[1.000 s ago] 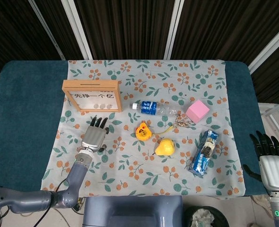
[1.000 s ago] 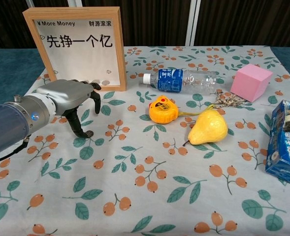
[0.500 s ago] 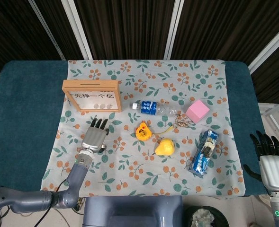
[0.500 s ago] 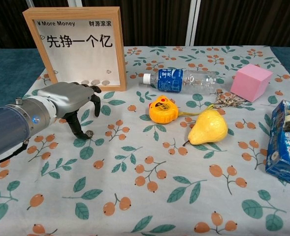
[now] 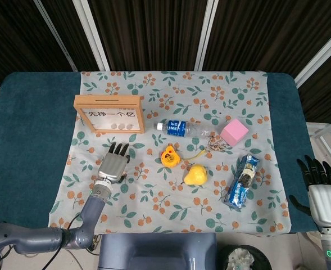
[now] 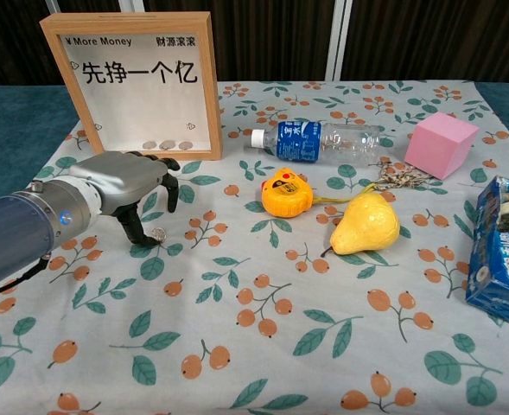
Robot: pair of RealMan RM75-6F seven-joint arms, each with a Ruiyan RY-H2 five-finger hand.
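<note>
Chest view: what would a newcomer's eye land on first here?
The left hand stands out, its fingers arched over a small coin on the floral cloth, just in front of the wooden money frame. To the right lie a yellow pear, an orange tape measure and a pink block.

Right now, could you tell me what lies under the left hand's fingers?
A small coin lies on the floral cloth at the thumb tip of the left hand; anything beneath the palm is covered.
</note>
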